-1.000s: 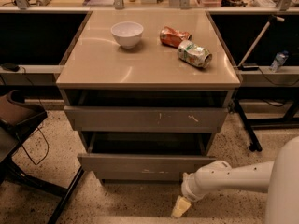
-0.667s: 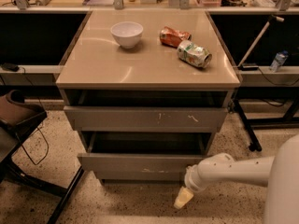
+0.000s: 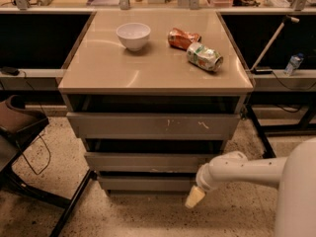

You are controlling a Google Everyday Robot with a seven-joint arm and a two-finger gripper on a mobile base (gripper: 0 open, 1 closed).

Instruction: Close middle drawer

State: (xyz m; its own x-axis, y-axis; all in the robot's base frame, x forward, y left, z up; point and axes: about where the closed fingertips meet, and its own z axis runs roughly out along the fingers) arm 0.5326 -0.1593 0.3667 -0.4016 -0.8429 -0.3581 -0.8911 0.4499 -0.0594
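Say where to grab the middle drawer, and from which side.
The middle drawer has a flat, handle-less front: its top edge is the only lip, likely reached from the front and above, through the dark gap under the scratched top drawer. The gripper hangs low on the right, beside the bottom drawer.

Warm, rather dim light comes from above and behind, leaving a soft sheen on the smooth beige cabinet top [image 3: 108, 68], high above the cream-tipped gripper [image 3: 195, 197], which hangs low by the right end of the lowest front, pale against the speckled floor [image 3: 148, 216]. Up and left of the gripper, a black band of shadow lies between the wide grey-brown middle drawer [image 3: 148, 161] and the scratched top front [image 3: 148, 125] — while the dark side bays [image 3: 39, 38] are nearly black.
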